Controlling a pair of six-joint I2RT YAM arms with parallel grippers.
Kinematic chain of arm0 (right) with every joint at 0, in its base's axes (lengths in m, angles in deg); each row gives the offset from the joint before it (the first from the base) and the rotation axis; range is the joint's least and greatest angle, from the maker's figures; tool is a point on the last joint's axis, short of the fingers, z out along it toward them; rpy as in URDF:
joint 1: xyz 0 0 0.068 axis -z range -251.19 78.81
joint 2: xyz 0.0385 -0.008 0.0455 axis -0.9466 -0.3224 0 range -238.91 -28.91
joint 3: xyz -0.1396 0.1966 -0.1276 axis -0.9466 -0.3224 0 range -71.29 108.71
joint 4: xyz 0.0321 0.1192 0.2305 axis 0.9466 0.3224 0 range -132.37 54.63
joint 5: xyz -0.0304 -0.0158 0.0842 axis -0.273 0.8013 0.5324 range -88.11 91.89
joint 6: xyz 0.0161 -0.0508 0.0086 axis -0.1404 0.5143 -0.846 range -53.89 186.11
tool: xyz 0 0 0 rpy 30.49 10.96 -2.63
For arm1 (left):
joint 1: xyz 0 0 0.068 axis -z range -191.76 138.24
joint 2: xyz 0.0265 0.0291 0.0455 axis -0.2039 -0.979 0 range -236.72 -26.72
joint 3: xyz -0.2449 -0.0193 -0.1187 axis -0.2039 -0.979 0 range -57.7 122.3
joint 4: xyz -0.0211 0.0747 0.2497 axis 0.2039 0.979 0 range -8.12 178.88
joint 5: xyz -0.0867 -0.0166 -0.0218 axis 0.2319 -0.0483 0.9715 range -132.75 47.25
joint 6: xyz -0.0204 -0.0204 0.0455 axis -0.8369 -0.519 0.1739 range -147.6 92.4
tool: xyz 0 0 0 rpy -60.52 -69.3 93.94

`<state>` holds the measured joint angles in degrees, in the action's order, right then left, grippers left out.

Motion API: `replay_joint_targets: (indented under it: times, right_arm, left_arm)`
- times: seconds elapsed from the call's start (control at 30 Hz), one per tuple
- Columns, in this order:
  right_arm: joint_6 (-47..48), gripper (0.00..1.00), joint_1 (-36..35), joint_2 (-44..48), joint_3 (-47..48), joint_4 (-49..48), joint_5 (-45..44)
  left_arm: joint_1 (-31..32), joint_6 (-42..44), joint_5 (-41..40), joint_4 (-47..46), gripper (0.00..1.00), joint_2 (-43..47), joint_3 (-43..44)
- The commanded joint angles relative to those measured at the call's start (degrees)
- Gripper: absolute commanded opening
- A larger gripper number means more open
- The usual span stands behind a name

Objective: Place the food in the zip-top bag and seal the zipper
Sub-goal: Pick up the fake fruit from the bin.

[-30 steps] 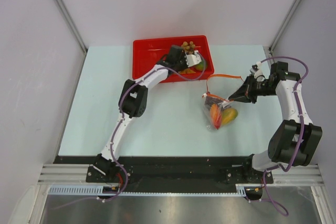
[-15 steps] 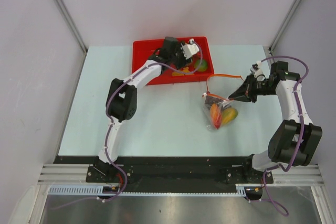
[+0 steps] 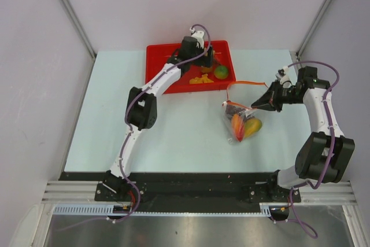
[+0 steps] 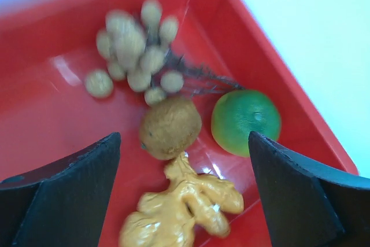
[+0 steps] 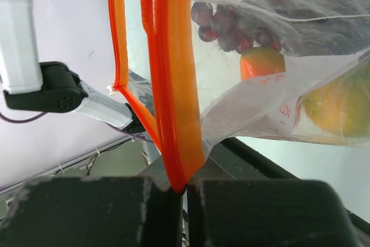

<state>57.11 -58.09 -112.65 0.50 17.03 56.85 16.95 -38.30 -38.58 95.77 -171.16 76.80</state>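
I see the left gripper point(image 3: 203, 61) over the right part of the red tray point(image 3: 156, 67), which stands at the far edge of the table point(image 3: 115, 114). In the left wrist view its 2 fingers point(image 4: 69, 195) stand wide apart and nothing is between them. Below them, on the floor of the tray, lie 4 pieces of food. These are a tan ball cluster point(image 4: 136, 50), somewhat blurred, a brown round fruit point(image 4: 170, 127), a round green fruit point(image 4: 245, 121) near the right wall, and a golden-tan ginger root just beside the brown fruit. I cannot tell if these 2 touch.

The right gripper point(image 3: 255, 107) is closed tightly on the zipper point(image 5: 173, 85). The orange strip goes down between the 2 jaws, and they meet on it. The other side of the strip makes a loop away from the pinched side, so the mouth is open. The zip-top bag point(image 3: 240, 122) lies on the table between the arms, nearer to the right one and with its mouth right by the tray's near right corner. Inside it I see a grape bunch point(image 5: 231, 24), a red-orange mango point(image 3: 236, 124) and a yellow-green mango point(image 3: 252, 125) side by side.
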Motion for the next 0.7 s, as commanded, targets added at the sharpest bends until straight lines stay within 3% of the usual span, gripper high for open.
replay_joint_targets:
  times: [0.0,0.67]
  right_arm:
    - [-1.1,0.0,-0.4,-0.4,0.4,-1.8,1.1]
    - [-3.5,0.0,0.1,-1.5,1.0,-3.0,0.5]
  left_arm:
    - [-0.8,-14.8,-2.5,-0.6,0.95,-3.6,2.7]
    - [-1.5,-27.3,2.4,-3.8,0.86,-11.0,4.1]
